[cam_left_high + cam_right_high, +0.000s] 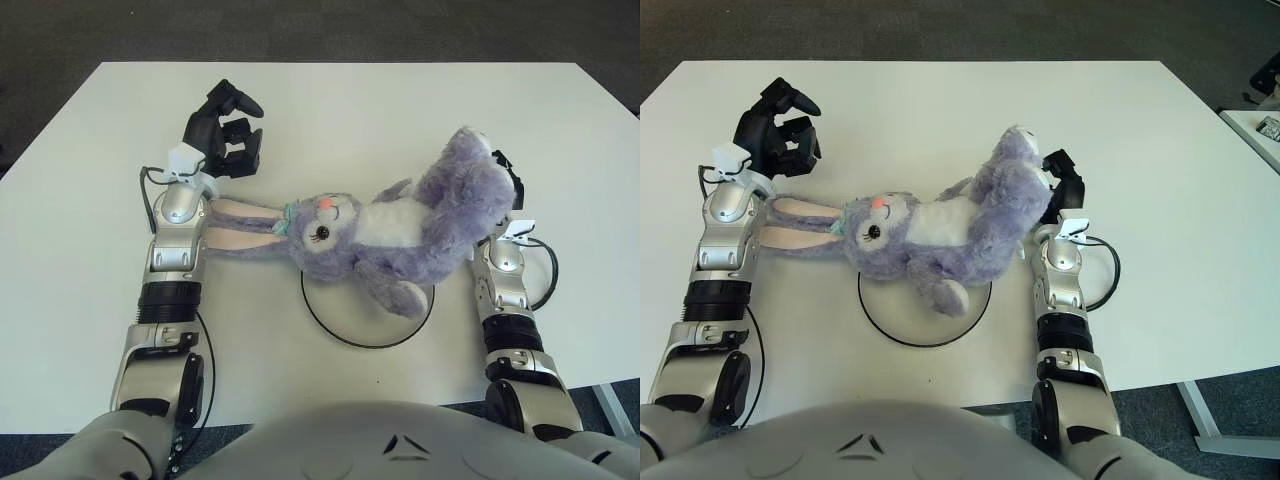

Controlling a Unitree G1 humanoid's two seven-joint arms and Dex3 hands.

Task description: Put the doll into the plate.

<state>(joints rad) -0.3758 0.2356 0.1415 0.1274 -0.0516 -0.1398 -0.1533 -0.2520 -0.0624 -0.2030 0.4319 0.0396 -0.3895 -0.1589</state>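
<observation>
A purple and white bunny doll point(400, 230) lies on its back across the white table, with its head and one arm over the far part of the plate point(365, 328), a flat white disc with a thin black rim. My right hand point(505, 175) is at the doll's lower body, mostly hidden behind it, with its fingers closed on the plush. My left hand point(228, 128) is up at the far left, away from the doll's body, with its fingers nearly closed and empty. The doll's long ears stretch left to my left wrist.
The white table point(330, 100) runs wide behind the doll. Its front edge is close to my body. Another table corner with a small object point(1270, 125) shows at the far right.
</observation>
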